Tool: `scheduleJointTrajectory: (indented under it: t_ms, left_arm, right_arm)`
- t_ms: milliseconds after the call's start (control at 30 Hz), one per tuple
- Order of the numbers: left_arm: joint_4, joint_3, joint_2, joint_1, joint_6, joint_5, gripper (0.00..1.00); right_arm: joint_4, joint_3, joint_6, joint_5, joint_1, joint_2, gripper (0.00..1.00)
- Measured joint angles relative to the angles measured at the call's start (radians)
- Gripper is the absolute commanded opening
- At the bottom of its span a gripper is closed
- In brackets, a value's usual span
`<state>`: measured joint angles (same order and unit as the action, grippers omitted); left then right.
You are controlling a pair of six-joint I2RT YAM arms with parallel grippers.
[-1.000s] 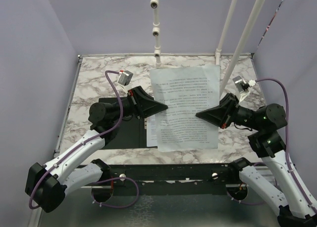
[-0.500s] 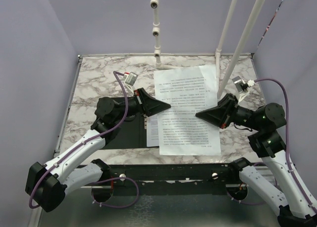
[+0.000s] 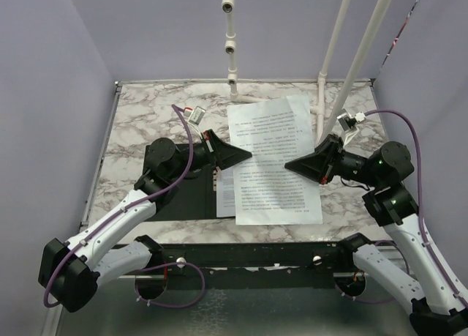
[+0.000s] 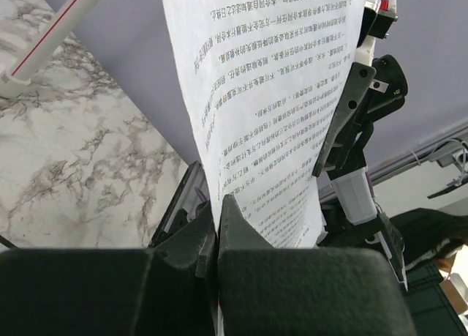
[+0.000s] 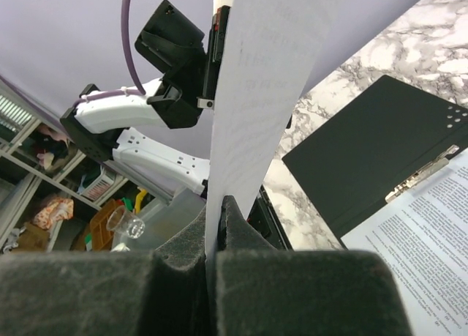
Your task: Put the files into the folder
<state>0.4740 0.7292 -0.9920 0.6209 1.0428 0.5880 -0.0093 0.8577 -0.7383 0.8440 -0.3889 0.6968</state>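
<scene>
A white printed file sheet hangs in the air between both grippers. My left gripper is shut on its left edge, also seen in the left wrist view. My right gripper is shut on its right edge, also seen in the right wrist view. The sheet fills the upper middle of the left wrist view and stands edge-on in the right wrist view. The folder lies open on the table, black inside up, metal spine clip showing. Another printed sheet lies on its right half under the held one.
White pipes rise from the table's back right, close to the held sheet's far corner. The marble table is walled by purple panels. A black rail runs along the near edge.
Both grippers have carried the sheet a little toward the back and tilted it; the right gripper moved slightly left, the left wrist rotated.
</scene>
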Motion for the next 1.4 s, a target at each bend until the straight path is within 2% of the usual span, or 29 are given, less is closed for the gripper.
scheduleJointTrajectory:
  t_ms: [67,100,133,233,367,433,533,567,600,700,767,1067,1400]
  left_arm:
    - [-0.014,0.002,-0.006,0.0,-0.012,-0.007,0.0]
    - [-0.022,0.006,-0.009,0.0,-0.017,-0.011,0.05]
    - [-0.041,0.016,-0.013,0.0,-0.027,-0.017,0.14]
    - [-0.096,0.048,-0.022,0.0,-0.058,-0.039,0.25]
    - [-0.19,0.101,-0.026,0.0,-0.11,-0.082,0.52]
    - [-0.256,0.133,-0.026,0.0,-0.153,-0.117,0.6]
    - [-0.376,0.185,-0.026,0.0,-0.212,-0.196,0.67]
    - [-0.426,0.204,-0.026,0.0,-0.236,-0.23,0.77]
    - [-0.469,0.219,-0.026,0.0,-0.255,-0.266,0.82]
    - [-0.603,0.259,-0.026,0.0,-0.312,-0.39,0.85]
    - [-0.677,0.27,-0.026,0.0,-0.348,-0.473,0.98]
    - [-0.922,0.274,-0.056,0.0,-0.42,-0.777,0.99]
    - [-1.028,0.233,-0.098,-0.006,-0.402,-0.946,0.99]
  right_arm:
    - [-0.016,0.008,0.011,-0.003,0.0,0.008,0.01]
    - [-0.021,0.009,0.015,-0.004,0.0,0.01,0.01]
    - [-0.031,0.011,0.022,-0.007,0.0,0.011,0.01]
    - [-0.055,0.023,0.038,-0.016,0.0,0.015,0.01]
    - [-0.099,0.052,0.076,-0.044,0.0,0.026,0.01]
    - [-0.121,0.063,0.095,-0.061,0.0,0.032,0.01]
    - [-0.158,0.078,0.125,-0.089,0.0,0.045,0.0]
    - [-0.171,0.082,0.134,-0.099,0.0,0.049,0.0]
    - [-0.18,0.085,0.142,-0.108,0.0,0.055,0.0]
    - [-0.203,0.09,0.164,-0.139,0.0,0.081,0.0]
    - [-0.211,0.09,0.172,-0.154,0.0,0.103,0.01]
    - [-0.169,0.056,0.142,-0.193,0.0,0.258,0.01]
    - [-0.03,-0.031,0.019,-0.219,0.0,0.439,0.01]
